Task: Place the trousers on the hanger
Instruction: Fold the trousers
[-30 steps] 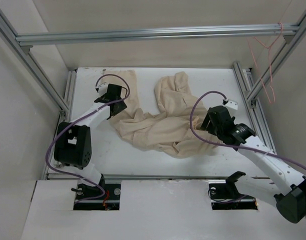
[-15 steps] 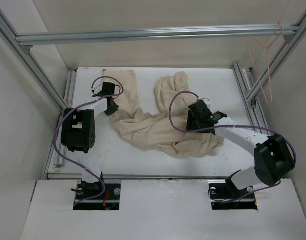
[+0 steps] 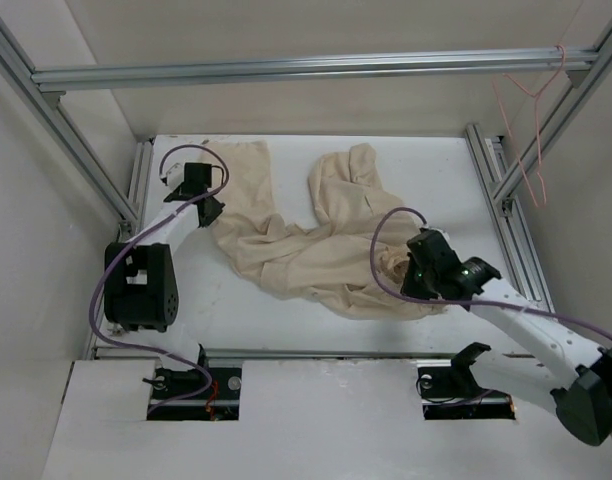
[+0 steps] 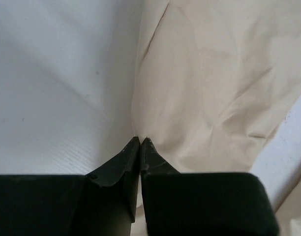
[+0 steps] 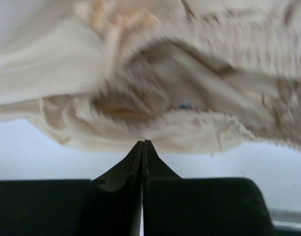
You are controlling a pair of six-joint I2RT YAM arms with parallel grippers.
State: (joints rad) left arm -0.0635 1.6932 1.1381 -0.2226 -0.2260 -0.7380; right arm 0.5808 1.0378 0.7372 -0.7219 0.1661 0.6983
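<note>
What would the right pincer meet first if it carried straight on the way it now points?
The trousers: the right pincer, shut, points at their gathered waistband edge close ahead. Whether the tips touch it is unclear.

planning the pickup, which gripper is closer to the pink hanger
Right. The right gripper is over the trousers, left of the hanger hung at the far right frame; the left gripper is across the table, by its left edge.

I'm seeing white arms (image 3: 526,322) wearing black joints (image 3: 136,290), looping purple cables (image 3: 386,240), and matte black fingers (image 4: 116,167).
</note>
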